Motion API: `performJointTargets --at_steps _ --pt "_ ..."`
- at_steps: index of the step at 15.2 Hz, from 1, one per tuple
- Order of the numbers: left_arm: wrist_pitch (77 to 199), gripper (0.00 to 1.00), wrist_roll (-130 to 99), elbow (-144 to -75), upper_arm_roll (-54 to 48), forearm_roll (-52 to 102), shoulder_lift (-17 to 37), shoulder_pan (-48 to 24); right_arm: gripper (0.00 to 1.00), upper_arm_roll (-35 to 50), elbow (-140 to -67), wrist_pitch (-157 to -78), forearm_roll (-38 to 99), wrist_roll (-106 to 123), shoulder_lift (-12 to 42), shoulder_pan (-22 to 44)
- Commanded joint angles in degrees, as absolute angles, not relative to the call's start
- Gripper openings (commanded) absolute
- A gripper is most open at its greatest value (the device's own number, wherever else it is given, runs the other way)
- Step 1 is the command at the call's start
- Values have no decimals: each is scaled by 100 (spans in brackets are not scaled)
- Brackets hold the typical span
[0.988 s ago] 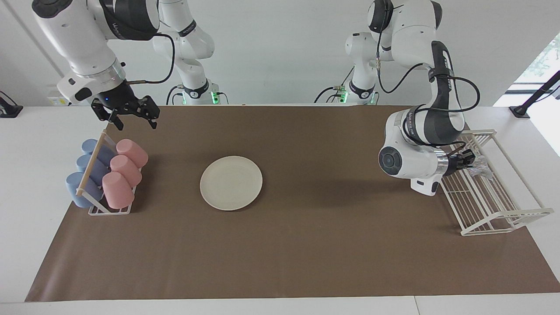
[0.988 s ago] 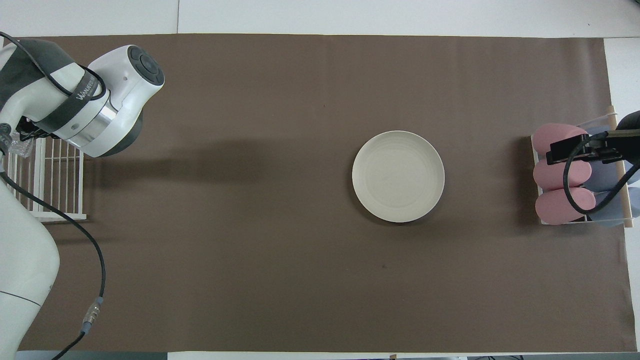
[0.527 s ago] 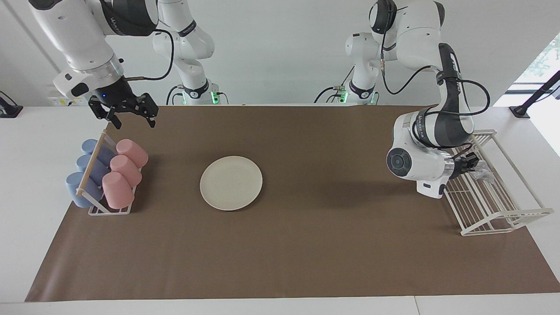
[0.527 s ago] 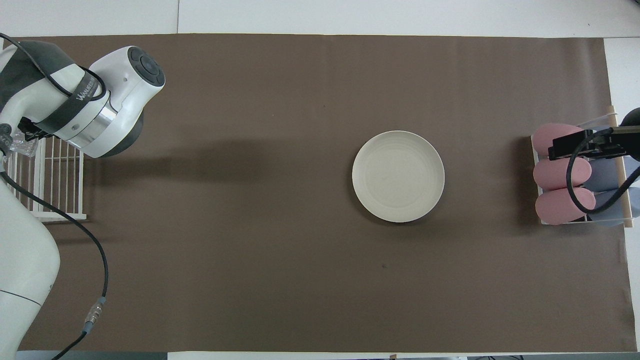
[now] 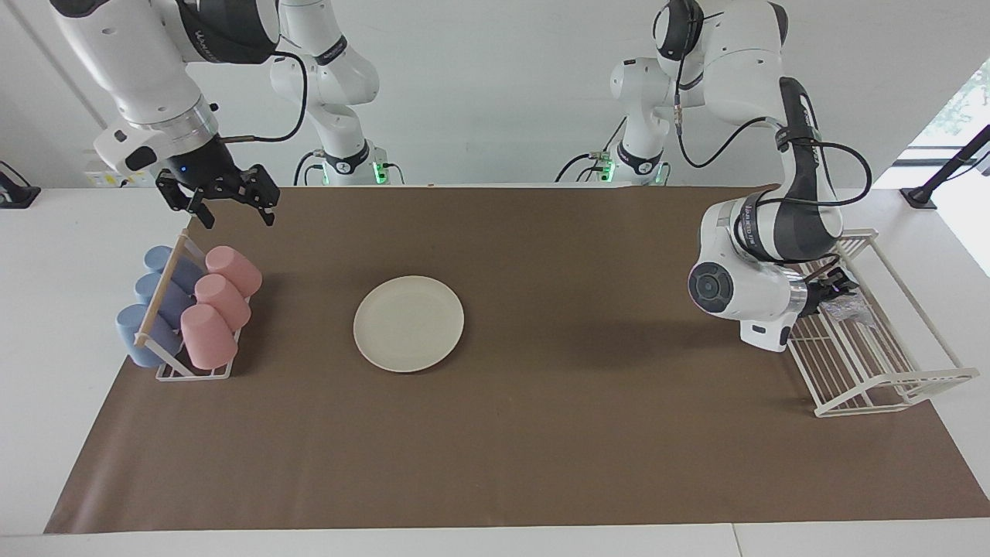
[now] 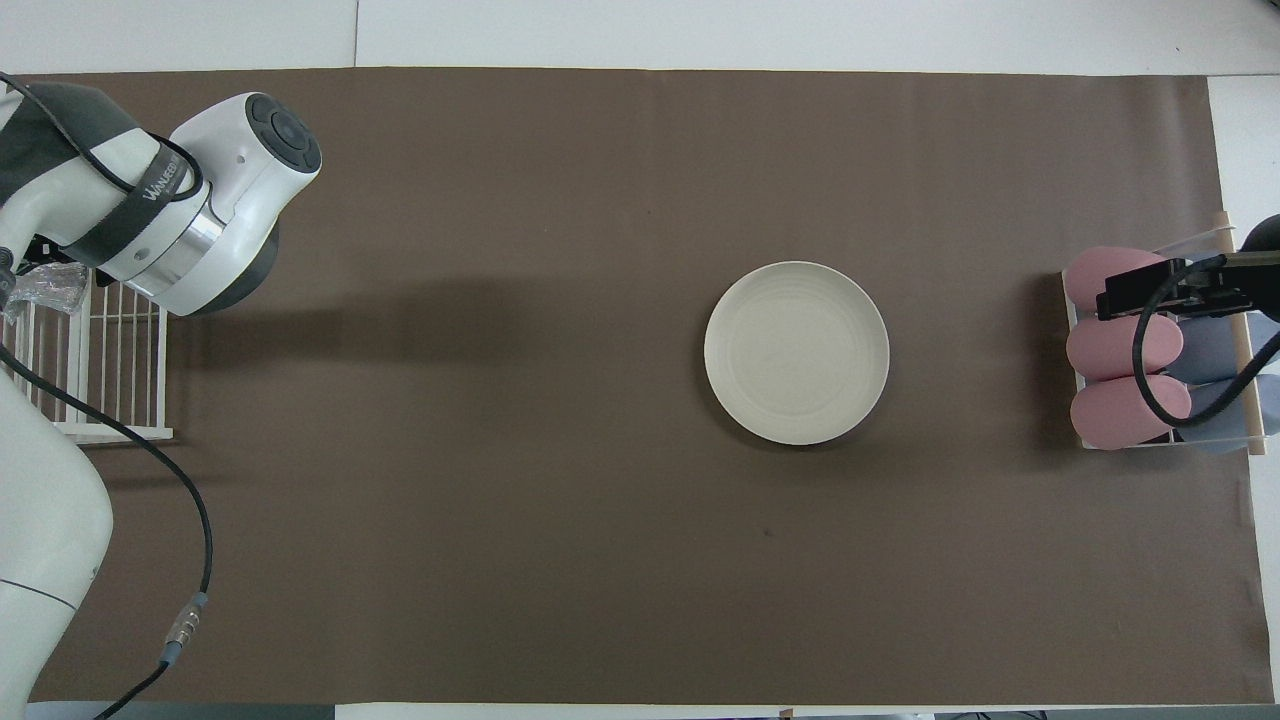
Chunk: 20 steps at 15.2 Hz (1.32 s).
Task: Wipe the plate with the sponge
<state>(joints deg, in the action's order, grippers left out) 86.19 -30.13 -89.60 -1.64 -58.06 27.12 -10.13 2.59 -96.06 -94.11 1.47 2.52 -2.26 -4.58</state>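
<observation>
Two Franka arms work at a table covered by a brown mat (image 5: 541,433). One cream-white plate (image 5: 408,323) lies bare on the mat, toward the right arm's end and well apart from both grippers. At the left arm's end stands one white wire rack (image 5: 866,340), and the single silvery mesh sponge (image 5: 849,308) rests inside it, in the part nearer the robots. The left gripper (image 5: 831,288) reaches into the rack right at the sponge; whether its fingers have closed on the wad cannot be told. The right gripper (image 5: 230,203) hangs with its two fingers spread apart and empty, above the mat's edge beside the cup rack (image 5: 186,370), where the right arm waits. That one wood-railed holder carries six tilted cups: three pink cups (image 5: 220,305) and three blue cups (image 5: 147,309), in two rows.
</observation>
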Motion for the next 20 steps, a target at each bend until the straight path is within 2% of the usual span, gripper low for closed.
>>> performJointTargets --at_steps 1,4,14,20 --pt "8745 100 -3076 -9044 -193 -5652 2646 -958 100 290 -9466 -9316 176 316 -141 -492" --pt "8867 100 -3015 -8930 -193 -5127 2462 -853 100 290 -9466 -9316 176 316 -141 -492" --pt "9009 100 -2321 -8868 -149 -1595 609 -274 100 290 -9466 -9316 176 316 -141 -492" --pt "8438 100 -1460 -8956 -132 -476 -271 -193 100 290 -9475 -9325 176 316 -141 -492"
